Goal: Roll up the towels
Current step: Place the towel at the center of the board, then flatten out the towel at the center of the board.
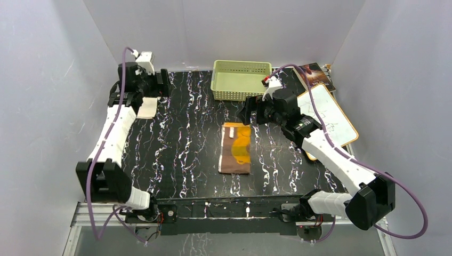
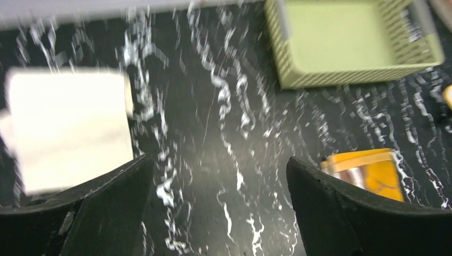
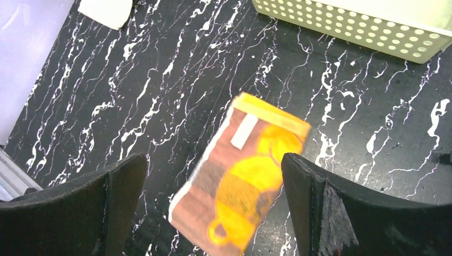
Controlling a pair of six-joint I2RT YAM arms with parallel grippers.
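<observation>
The right claw's (image 3: 213,160) two black fingers fill the bottom of its wrist view, spread wide with nothing between them. Directly below that gap lies the mustard-yellow and brown towel (image 3: 245,176). It is flat on the bench (image 1: 181,154) at mid-table, a thin printed cloth with a yellow band and a white tag at its far end. Its long axis runs from the near edge toward the pale green perforated basket (image 1: 237,95). The right arm is plainly the nearer one, so a roll along that axis would probably start from a short end.

The left claw (image 2: 218,160) is released too, with its fingers well apart. It hangs at the far left by the cream-white towel (image 2: 69,133), a thin, soft, flat rectangle offset toward its left finger. That towel seems still unrolled, though blur hides the layers.
</observation>
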